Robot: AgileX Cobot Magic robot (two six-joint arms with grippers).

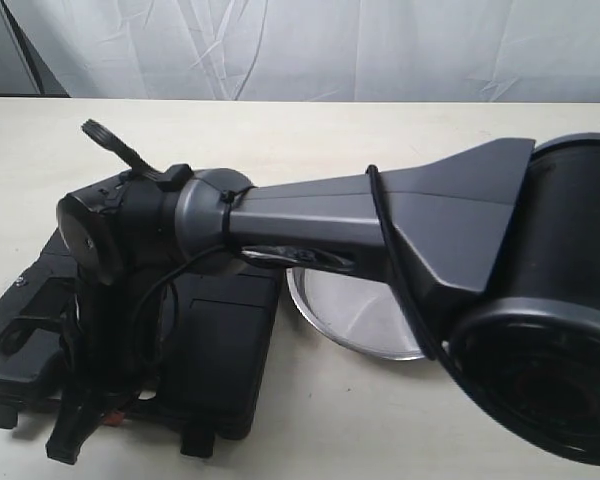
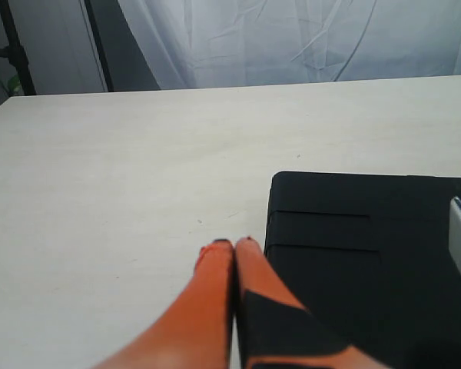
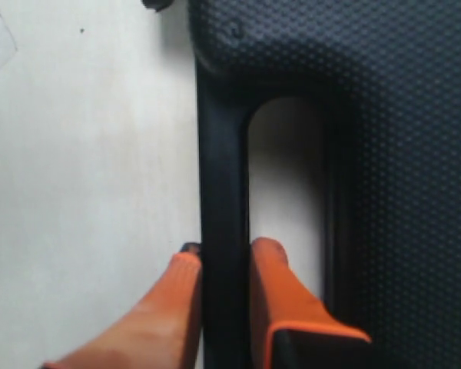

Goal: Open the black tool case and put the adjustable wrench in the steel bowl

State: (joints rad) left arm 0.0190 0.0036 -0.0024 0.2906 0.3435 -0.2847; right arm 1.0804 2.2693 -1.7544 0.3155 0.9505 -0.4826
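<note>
The black tool case (image 1: 215, 350) lies flat on the table (image 2: 100, 192), its lid apparently down. The adjustable wrench shows in no view, so it is probably shut inside the case.

At the case's handle end, the right gripper (image 3: 224, 257) has narrowed onto the handle bar (image 3: 224, 154). One of its orange fingers (image 3: 280, 284) sits inside the cut-out and the other against the bar's outer edge, both seemingly pressed to the plastic. That grip suits pulling or steadying the case, since the bar is the one thin part of it a claw can close around. To get there, the right arm (image 1: 380, 210) reaches across above the case and hides much of it in the exterior view.

The left gripper (image 2: 233, 246) is well above the table just beside another edge of the case, its two fingers pressed together with nothing between them. Closed like that, it looks idle rather than ready to grasp anything.

The steel bowl (image 1: 355, 320) stands just beside the case, partly under the arm, and what shows of it is empty. Standing that close, it leaves the wrench only a short carry. The opening step looks under way but not done.
</note>
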